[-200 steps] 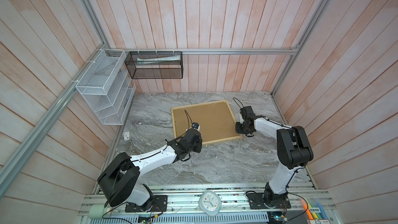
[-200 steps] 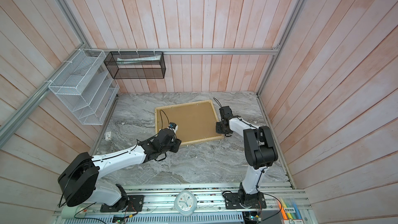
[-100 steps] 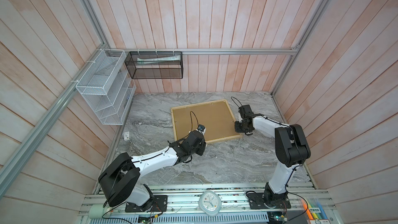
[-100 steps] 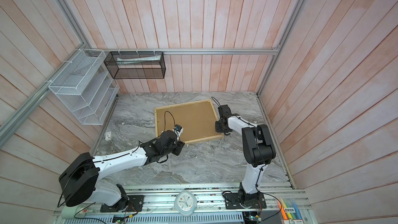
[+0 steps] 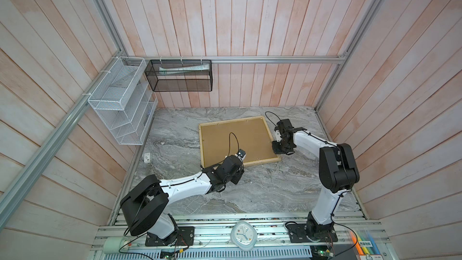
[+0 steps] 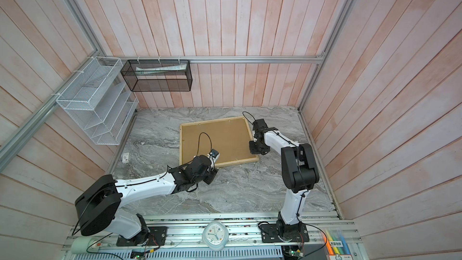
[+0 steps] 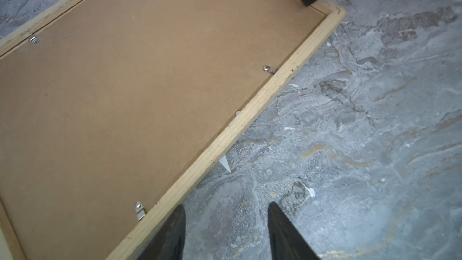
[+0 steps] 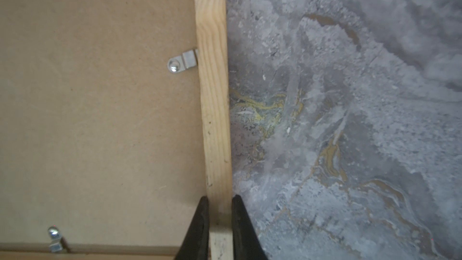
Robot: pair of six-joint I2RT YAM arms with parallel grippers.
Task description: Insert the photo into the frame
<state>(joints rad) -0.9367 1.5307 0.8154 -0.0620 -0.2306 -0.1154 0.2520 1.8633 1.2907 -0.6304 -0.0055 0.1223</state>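
The frame [image 5: 250,165] [image 6: 235,163], of pale wood slats, lies face down on the marble table with a brown backing board [image 5: 235,141] filling it. The photo is hidden. My right gripper [image 8: 218,201] [image 5: 276,148] is shut on the frame's right slat [image 8: 213,96], one finger on each side, near the front right corner. My left gripper [image 7: 226,208] [image 5: 237,175] hangs open over bare marble just outside the near slat [image 7: 250,118], empty, with one finger overlapping that slat.
Small metal clips [image 8: 181,62] [image 7: 270,69] sit along the board's edges. A white wire shelf [image 5: 120,101] and a black mesh basket [image 5: 180,76] hang on the walls. A small white tag [image 5: 147,157] lies at the table's left edge.
My left gripper has drawn back off the backing board, past the near slat toward the front, and opened wider. The right gripper has stayed on the right slat, its jaws a little closer.
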